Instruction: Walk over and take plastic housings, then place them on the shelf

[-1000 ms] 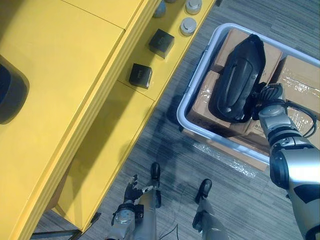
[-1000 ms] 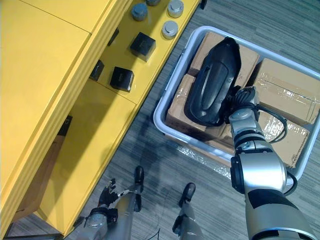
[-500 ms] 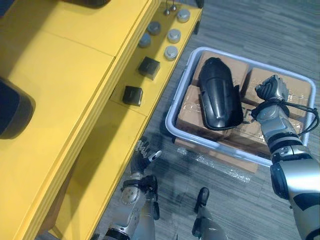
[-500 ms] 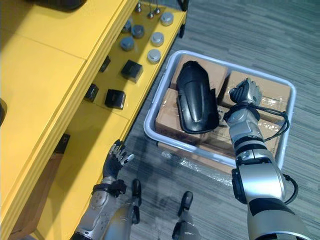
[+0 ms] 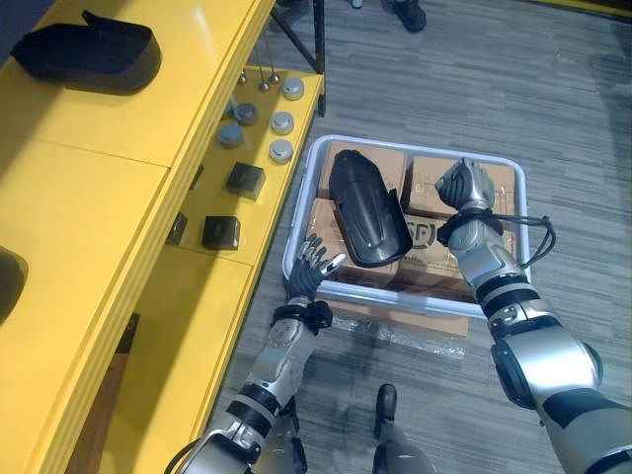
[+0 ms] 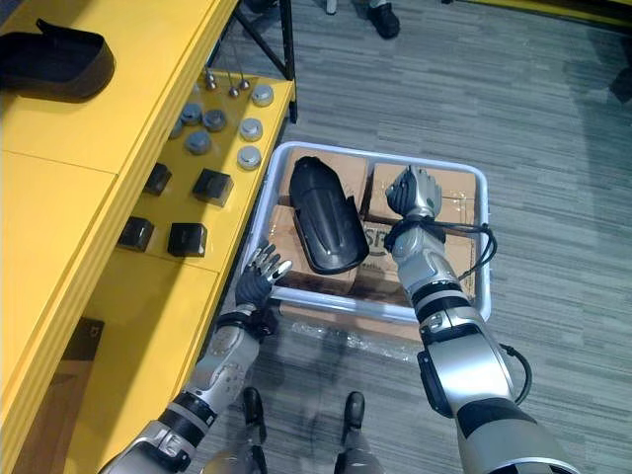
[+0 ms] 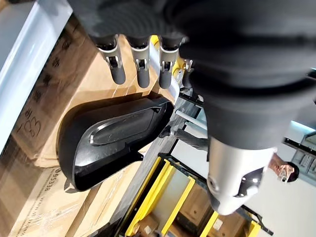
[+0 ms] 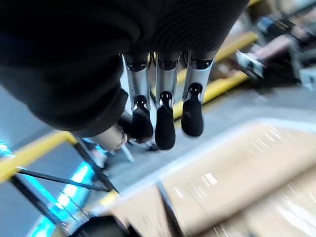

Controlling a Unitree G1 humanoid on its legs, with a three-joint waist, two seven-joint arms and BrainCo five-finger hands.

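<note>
A black plastic housing (image 5: 367, 209) lies on cardboard boxes (image 5: 425, 178) inside a pale bin (image 5: 415, 146) on the floor. My left hand (image 5: 314, 265) is open, fingers spread, at the bin's near left rim and just short of the housing (image 7: 113, 138). My right hand (image 5: 464, 185) hovers over the boxes to the right of the housing, with its fingers (image 8: 165, 123) partly curled and holding nothing. A second black housing (image 5: 94, 54) rests on the top board of the yellow shelf (image 5: 118, 197).
The shelf's lower board carries several grey round parts (image 5: 281, 122) and black blocks (image 5: 244, 180). A dark object (image 5: 5, 281) sits at the shelf's left edge. A person's shoe (image 5: 407, 14) shows on the striped grey floor beyond the bin.
The camera has pulled back. My right hand has let go of the housing and drawn off to its right. My left hand has risen from beside my legs to the bin's rim.
</note>
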